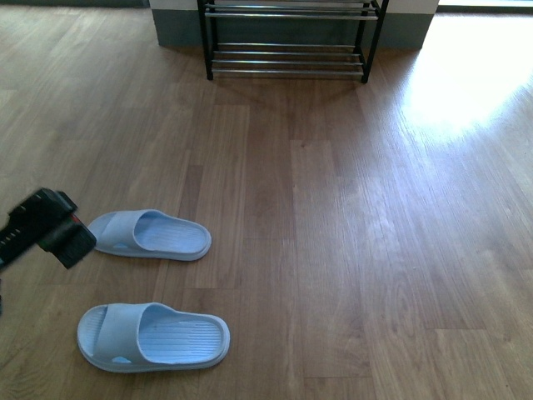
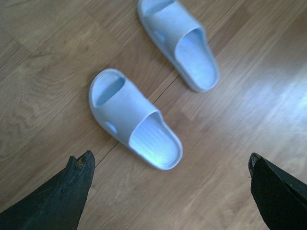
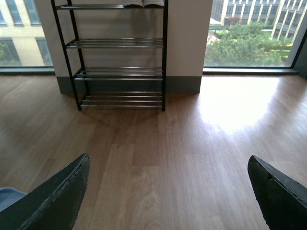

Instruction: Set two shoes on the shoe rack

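Smooth wooden floor (image 1: 333,250): the pale blue moulded slide (image 2: 132,117) could be skidded aside by the wide-spread left fingers (image 2: 57,201).

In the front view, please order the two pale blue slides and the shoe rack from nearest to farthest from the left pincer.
1. The farther slide: just right of the left pincer.
2. The closer slide: lower in the view, nearer the robot.
3. The shoe rack: far ahead, at the top of the view.
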{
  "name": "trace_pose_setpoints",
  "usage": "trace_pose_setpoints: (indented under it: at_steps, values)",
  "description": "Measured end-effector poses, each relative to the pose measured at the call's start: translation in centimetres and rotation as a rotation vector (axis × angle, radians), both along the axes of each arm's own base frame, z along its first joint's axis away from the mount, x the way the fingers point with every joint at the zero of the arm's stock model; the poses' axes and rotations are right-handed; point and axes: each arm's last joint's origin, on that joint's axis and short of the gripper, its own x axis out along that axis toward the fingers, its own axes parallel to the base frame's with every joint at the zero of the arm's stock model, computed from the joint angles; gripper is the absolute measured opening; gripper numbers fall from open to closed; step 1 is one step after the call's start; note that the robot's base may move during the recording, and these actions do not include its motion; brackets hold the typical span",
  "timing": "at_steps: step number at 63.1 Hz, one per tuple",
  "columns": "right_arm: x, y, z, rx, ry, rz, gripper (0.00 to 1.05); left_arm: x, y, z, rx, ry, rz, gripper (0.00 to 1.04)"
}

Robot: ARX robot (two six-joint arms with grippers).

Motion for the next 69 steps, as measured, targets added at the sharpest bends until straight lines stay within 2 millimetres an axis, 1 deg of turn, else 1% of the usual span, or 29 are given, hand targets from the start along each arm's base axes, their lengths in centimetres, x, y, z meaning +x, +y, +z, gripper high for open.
trace_pose_setpoints:
  at_steps: [3, 7, 26, 44, 63, 64, 65, 67, 68, 69]
  values:
    - [0.0, 0.0, 0.0, 0.000, 0.000, 0.000, 0.96, 0.7, -0.2, -1.3, -0.010, 0.064, -0.013, 0.95]
    - [0.0, 0.0, 0.0, 0.000, 0.000, 0.000, 0.96, 0.7, -0.3, -2.0, -0.007, 0.136, -0.020, 0.95]
    - [0.0, 0.0, 0.0, 0.000, 0.000, 0.000, 0.96, 0.7, -0.2, -1.9, 0.036, 0.330, -0.009, 0.95]
    - [0.0, 0.0, 0.0, 0.000, 0.000, 0.000, 0.96, 1.0, -0.4, -1.8, 0.010, 0.307, -0.051, 0.95]
    - [0.0, 0.0, 0.0, 0.000, 0.000, 0.000, 0.96, 1.1, -0.3, -1.8, 0.055, 0.277, -0.073, 0.95]
    - [0.0, 0.0, 0.0, 0.000, 0.000, 0.000, 0.96, 1.3, -0.4, -2.0, 0.055, 0.269, -0.077, 0.95]
    - [0.0, 0.0, 0.0, 0.000, 0.000, 0.000, 0.96, 2.1, -0.7, -2.6, 0.040, 0.256, -0.080, 0.95]
    - [0.0, 0.0, 0.0, 0.000, 0.000, -0.001, 0.96, 3.1, -1.0, -3.0, 0.033, 0.242, -0.085, 0.95]
    - [0.0, 0.0, 0.0, 0.000, 0.000, 0.000, 0.96, 4.3, -1.4, -3.3, 0.027, 0.224, -0.085, 0.95]
    - [0.0, 0.0, 0.0, 0.000, 0.000, 0.001, 0.96, 4.9, -1.5, -3.5, 0.026, 0.218, -0.086, 0.95]
